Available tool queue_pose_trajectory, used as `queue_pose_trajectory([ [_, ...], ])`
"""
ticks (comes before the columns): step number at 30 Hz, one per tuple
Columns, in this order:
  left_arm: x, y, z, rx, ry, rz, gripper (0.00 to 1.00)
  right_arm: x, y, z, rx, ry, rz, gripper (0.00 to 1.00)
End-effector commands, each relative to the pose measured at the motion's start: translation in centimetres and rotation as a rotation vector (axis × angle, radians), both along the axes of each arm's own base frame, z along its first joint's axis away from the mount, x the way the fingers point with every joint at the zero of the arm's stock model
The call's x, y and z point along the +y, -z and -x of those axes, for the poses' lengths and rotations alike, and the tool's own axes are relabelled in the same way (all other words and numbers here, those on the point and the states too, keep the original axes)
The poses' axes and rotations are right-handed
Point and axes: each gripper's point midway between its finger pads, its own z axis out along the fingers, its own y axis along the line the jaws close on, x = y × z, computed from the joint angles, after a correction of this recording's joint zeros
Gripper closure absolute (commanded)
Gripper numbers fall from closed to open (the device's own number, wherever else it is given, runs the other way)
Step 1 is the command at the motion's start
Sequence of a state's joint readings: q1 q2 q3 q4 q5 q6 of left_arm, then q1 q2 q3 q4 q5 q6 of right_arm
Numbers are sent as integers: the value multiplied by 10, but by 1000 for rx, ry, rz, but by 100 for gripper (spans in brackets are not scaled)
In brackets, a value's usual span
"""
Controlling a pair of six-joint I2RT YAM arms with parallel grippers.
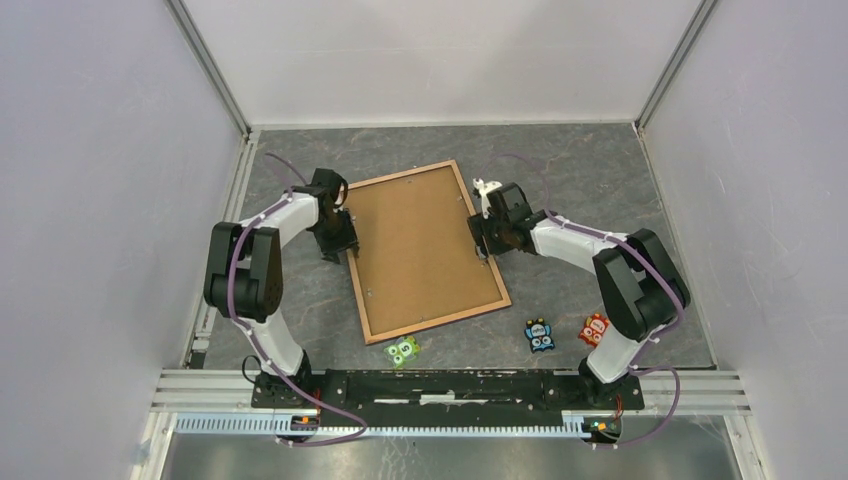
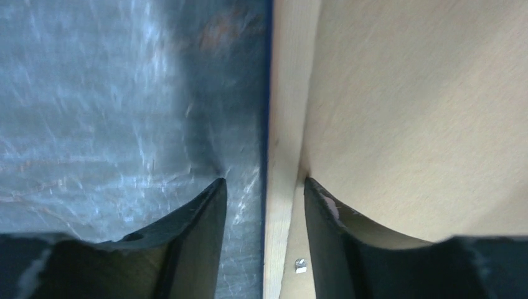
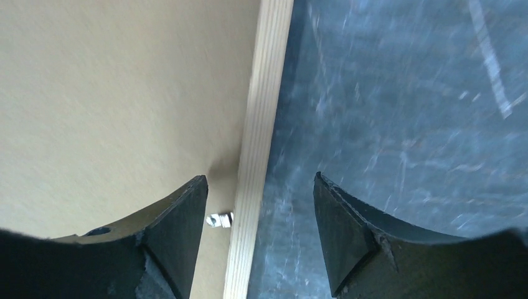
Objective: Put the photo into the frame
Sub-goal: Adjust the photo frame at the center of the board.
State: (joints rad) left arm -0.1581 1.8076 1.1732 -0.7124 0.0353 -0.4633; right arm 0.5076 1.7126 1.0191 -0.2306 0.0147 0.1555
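Grey counter [image 1: 600,180] held the frame [image 2: 285,93] at picture centre, back up, its long axis running upper left to lower right. Left jaws stood apart astride the left rail and right jaws wide astride the right rail, neither gripping. No photo showed; it was perhaps under the brown board [image 1: 420,245]. The step looked like grasping, and the next move called for closing on the rails.

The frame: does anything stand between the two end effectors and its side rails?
Nothing visible does. The left end effector and the right end effector each straddle a rail of the frame, jaws open. The backing board fills its opening.
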Motion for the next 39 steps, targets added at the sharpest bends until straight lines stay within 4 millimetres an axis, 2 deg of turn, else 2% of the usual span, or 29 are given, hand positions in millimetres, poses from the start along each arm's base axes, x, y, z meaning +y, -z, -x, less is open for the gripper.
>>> queue_pose_trajectory([
  [1,-7,-13,27,-26,-69,57,41,3,2,11,-10,1,-67,32],
  [6,-15,-21,67,-63,-124,91,40,0,7,27,-4,0,-51,34],
  [8,-20,-17,80,-66,-125,95,42,-5,8,27,-13,25,-31,35],
  [10,-23,-11,89,-56,-128,83,46,-7,9,25,-18,42,-24,37],
  [15,-24,-1,100,-28,-144,54,57,-10,16,20,-8,128,-3,52],
  [18,-23,2,107,-36,-148,17,54,-15,26,20,3,231,-14,67],
  [23,-34,2,118,-42,-128,21,49,-26,34,20,14,378,-15,100],
  [27,-37,-6,111,-66,-116,24,44,-26,36,21,46,516,-67,100],
  [34,-39,-42,87,-158,-79,13,39,-26,36,27,78,762,-218,100],
  [35,-41,-44,86,-161,-76,19,35,-23,35,27,82,792,-260,100],
  [39,-48,-50,87,-159,-85,65,33,-6,41,29,141,839,-357,100],
])
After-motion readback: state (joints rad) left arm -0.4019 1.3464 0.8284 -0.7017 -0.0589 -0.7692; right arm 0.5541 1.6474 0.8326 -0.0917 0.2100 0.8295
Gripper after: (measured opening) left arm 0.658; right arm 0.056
